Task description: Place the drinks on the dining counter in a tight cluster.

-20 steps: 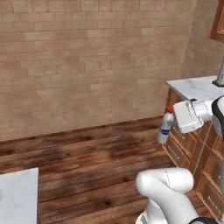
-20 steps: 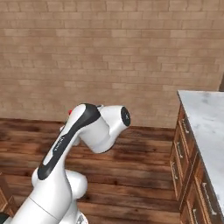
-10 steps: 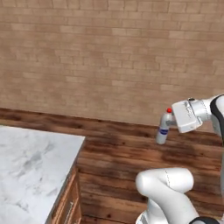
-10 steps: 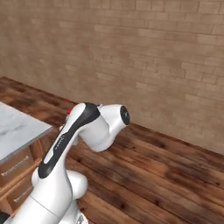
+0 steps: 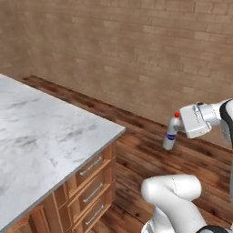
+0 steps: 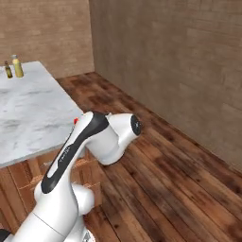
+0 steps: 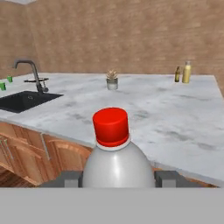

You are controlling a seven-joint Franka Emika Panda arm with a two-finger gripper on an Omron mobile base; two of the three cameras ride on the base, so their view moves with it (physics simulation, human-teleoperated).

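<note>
The small white bottle [image 5: 170,135] with red cap and blue label hangs upright above the wooden floor, beside the dining counter's [image 5: 45,136] corner. My gripper [image 5: 176,129] is shut on it. In the hand view the white bottle [image 7: 112,131] stands between my fingers [image 7: 70,178], its cap facing the dining counter [image 7: 166,113]. At that counter's far right corner stand the stout yellow bottle [image 7: 187,72] and the slim dark brown bottle [image 7: 177,74], close together. The right base view shows the yellow bottle [image 6: 18,66] and brown bottle [image 6: 8,70] at the counter's [image 6: 33,113] far end.
A black sink [image 7: 22,99] with a dark faucet [image 7: 30,72] sits in the counter at the left. A small potted plant [image 7: 112,81] stands at mid-counter. Wooden drawers [image 5: 91,186] face me under the top. A brick wall [image 5: 136,54] runs behind.
The whole picture has swung: the cameras moved, and the dining counter has come into view at the left. The white bottle stays in my shut gripper.
</note>
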